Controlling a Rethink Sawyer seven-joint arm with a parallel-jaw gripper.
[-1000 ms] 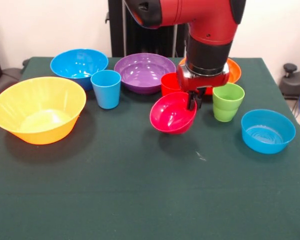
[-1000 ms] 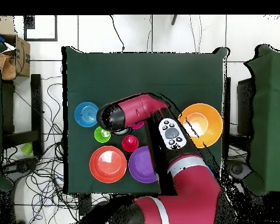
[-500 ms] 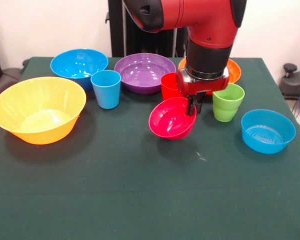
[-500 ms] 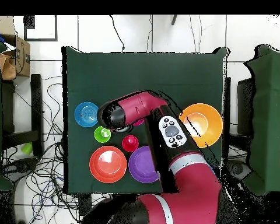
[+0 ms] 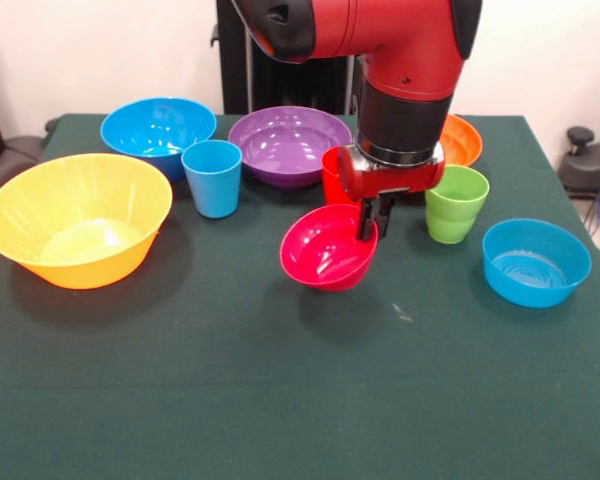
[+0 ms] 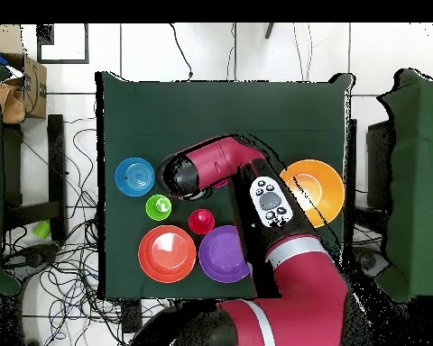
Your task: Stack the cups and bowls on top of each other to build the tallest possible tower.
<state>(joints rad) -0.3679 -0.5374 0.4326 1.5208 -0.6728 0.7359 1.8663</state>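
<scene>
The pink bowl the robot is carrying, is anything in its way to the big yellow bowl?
Nothing visible. The gripper holds the small magenta bowl by its rim, and bare table lies between it and the yellow-orange bowl. The light blue cup stands behind that path.

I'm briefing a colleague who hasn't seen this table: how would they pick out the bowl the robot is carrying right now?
Follow the red and black robot arm down to its gripper near the table's middle. Its jaws pinch the rim of a small glossy magenta plastic bowl, held tilted above the green cloth. Unlike its neighbours, the red plastic cup behind it and the lime green plastic cup, it is off the table.
</scene>
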